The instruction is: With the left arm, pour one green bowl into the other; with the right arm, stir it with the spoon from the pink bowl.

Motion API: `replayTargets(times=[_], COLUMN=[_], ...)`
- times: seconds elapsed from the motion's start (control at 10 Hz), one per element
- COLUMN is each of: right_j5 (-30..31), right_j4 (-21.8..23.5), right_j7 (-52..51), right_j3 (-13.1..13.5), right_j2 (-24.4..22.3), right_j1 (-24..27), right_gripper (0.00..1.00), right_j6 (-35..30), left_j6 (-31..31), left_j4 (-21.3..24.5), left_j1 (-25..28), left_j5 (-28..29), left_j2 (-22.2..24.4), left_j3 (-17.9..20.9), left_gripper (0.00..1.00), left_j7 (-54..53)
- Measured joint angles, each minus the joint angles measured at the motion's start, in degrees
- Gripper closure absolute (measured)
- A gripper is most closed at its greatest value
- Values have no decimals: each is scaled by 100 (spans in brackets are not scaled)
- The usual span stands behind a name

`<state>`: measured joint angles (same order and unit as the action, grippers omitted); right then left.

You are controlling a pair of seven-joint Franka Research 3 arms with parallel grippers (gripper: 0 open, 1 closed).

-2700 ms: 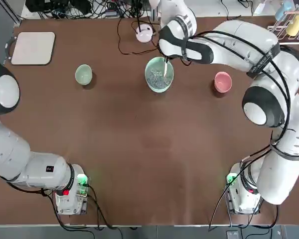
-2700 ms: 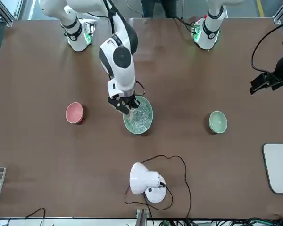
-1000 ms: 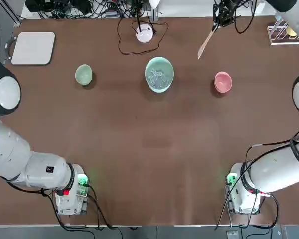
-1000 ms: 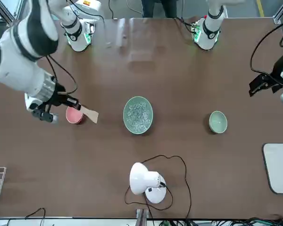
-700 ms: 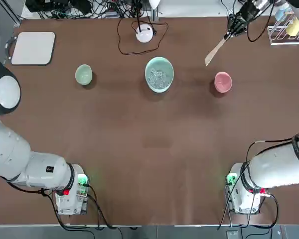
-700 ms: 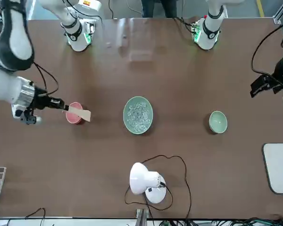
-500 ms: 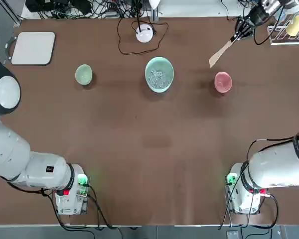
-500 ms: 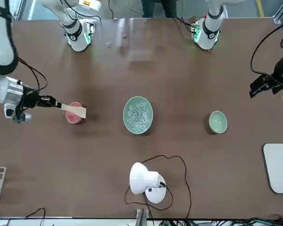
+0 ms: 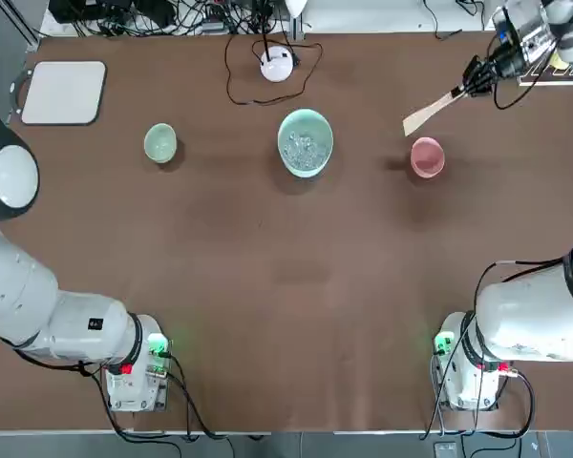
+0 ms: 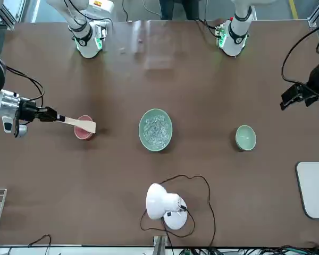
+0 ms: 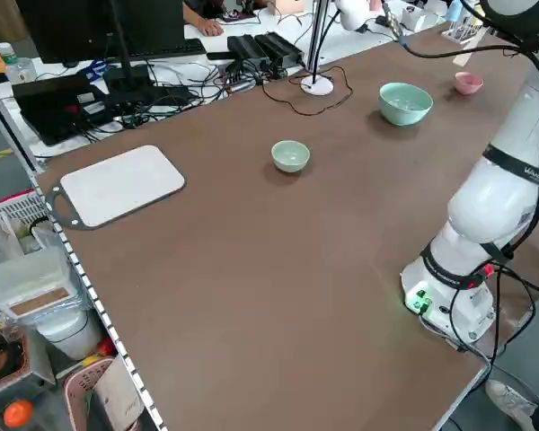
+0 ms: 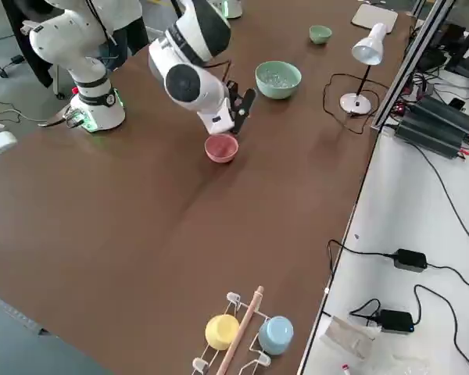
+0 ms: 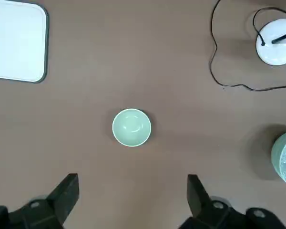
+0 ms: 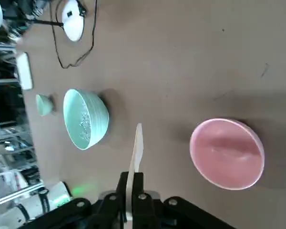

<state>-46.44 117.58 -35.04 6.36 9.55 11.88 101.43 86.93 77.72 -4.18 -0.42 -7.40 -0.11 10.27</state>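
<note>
Top view: we have carried the spoon (image 9: 430, 112) off the mint bowl (image 9: 306, 141) toward the pink bowl (image 9: 427, 157), right gripper (image 9: 477, 78) jaws pinching it; stirring looks finished, the left gripper (image 13: 128, 200) jaws spread.

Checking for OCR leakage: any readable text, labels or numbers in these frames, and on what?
None readable.
Left arm: a small dark tag near the base, too small to read.
Right arm: no legible marking.
Mint bowl, small green bowl, pink bowl, spoon: unmarked.

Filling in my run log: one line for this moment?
right hand: shut on spoon, above pink bowl | left hand: open over small green bowl
</note>
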Motion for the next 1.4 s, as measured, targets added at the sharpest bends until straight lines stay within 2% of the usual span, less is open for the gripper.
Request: replayTargets(times=[0.3, 0.6, 0.8, 1.2, 1.4], right_j5=[-101, -103, -107, -154, -196], right_j4=[351, 525, 572, 578, 582], right_j7=[-640, -1228, -1652, -1739, -1739], right_j3=[-1, -3, -3, -17, -19], right_j2=[95, 160, 385, 573, 608], right_j1=[553, 911, 1120, 1170, 1171], right_gripper=[95, 95, 95, 95, 95], right_j6=[15, 9, 9, 15, 20], left_j6=[0, 0, 0, 0, 0], left_j4=[-1, -1, -4, -4, -4], left_j1=[1, 2, 2, 332, 316], left_j5=[0, 0, 3, 9, 9], left_j2=[0, 0, 2, 5, 4], left_j3=[2, 16, 23, 52, 18], left_gripper=[0, 0, 0, 0, 0], left_j7=[-2, -2, -2, -40, -42])
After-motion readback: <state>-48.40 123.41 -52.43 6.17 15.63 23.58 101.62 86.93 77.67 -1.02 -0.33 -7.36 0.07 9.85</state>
